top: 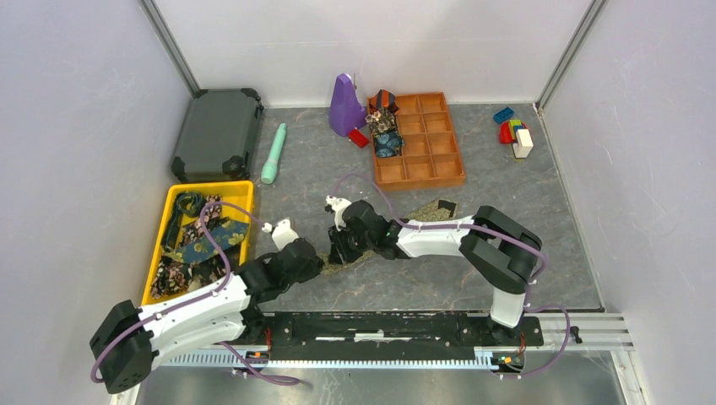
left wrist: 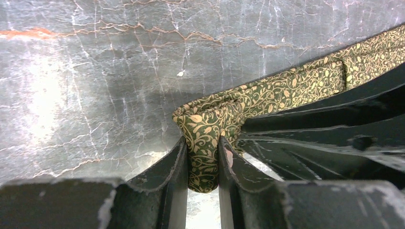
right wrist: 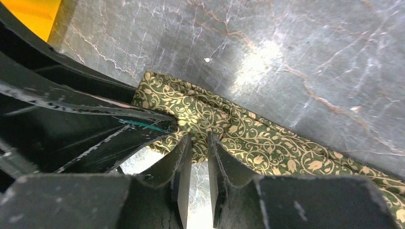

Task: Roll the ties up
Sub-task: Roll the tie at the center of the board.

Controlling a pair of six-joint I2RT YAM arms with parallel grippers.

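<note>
Top external: right arm (top: 439, 237) seemingly hides folded tie (top: 433, 210).

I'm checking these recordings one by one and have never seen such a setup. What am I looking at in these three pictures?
These are two robot arms bolted side by side, each ending in a two-finger gripper. The wide picture comes from a camera above and behind them: left arm on the left, right arm on the right. The other two come from cameras on the wrists, looking along each arm's own fingers. On the grey table lie an olive-gold tie, a yellow tray of loose ties, an orange box with rolled ties, a dark case, a teal tube and toy blocks. The left gripper pinches the tie's folded end. The right gripper holds its fingers close together at the tie; whether it grips is unclear.
</note>
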